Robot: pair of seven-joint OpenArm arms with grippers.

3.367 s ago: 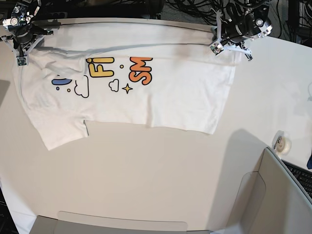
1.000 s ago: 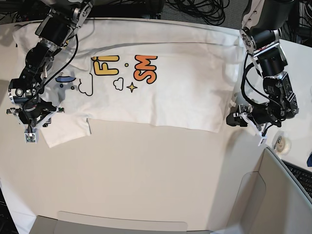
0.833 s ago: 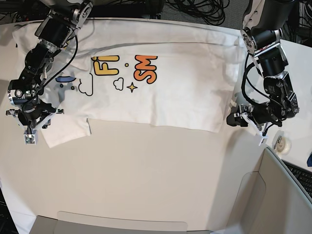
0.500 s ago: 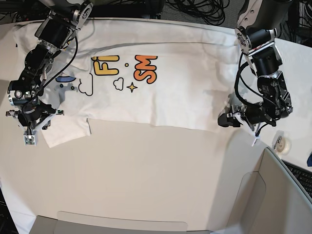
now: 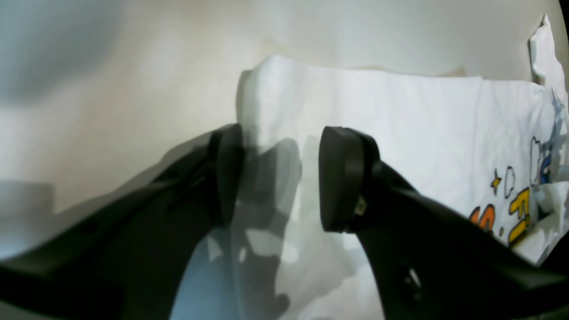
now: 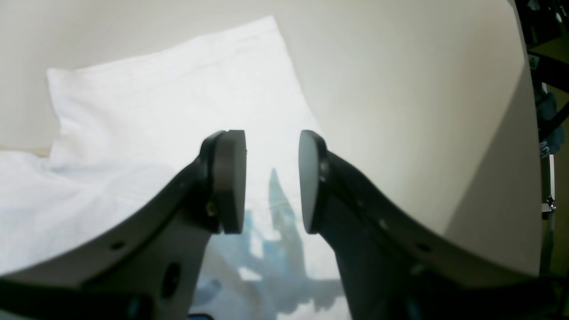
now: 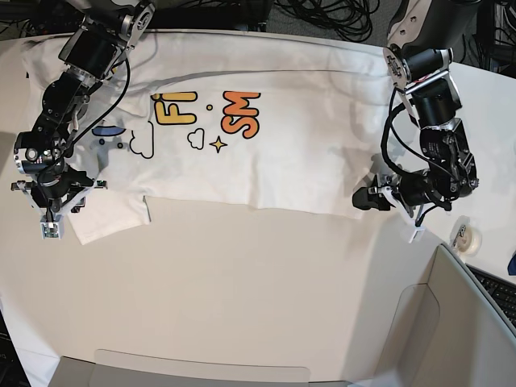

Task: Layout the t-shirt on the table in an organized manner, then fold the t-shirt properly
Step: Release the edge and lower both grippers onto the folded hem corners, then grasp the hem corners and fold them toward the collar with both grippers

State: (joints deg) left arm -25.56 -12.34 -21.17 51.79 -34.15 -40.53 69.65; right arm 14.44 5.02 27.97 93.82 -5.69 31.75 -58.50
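Note:
The t-shirt [image 7: 266, 153] lies flat on the table [image 7: 242, 282], white, with yellow and orange lettering showing near its far edge. My left gripper [image 7: 385, 214] hovers low at the shirt's near right corner. In the left wrist view this gripper [image 5: 284, 178] is open, its fingers [image 5: 344, 178] straddling the cloth's side edge [image 5: 400, 133]. My right gripper [image 7: 52, 211] hangs over the sleeve [image 7: 105, 214] at the left. Seen from the right wrist, it [image 6: 271, 178] is open above the white sleeve [image 6: 155, 115], with nothing between the pads.
A small roll of tape [image 7: 466, 236] sits right of the left gripper. A grey panel [image 7: 451, 322] with a keyboard [image 7: 496, 294] fills the near right corner. Another grey panel [image 7: 185, 371] lies along the near edge. Cables [image 7: 322, 16] run behind the table.
The left gripper has slid left onto the shirt's near right corner. The right gripper has moved from the far edge to over the sleeve. Earlier both arms were at the shirt's far edge.

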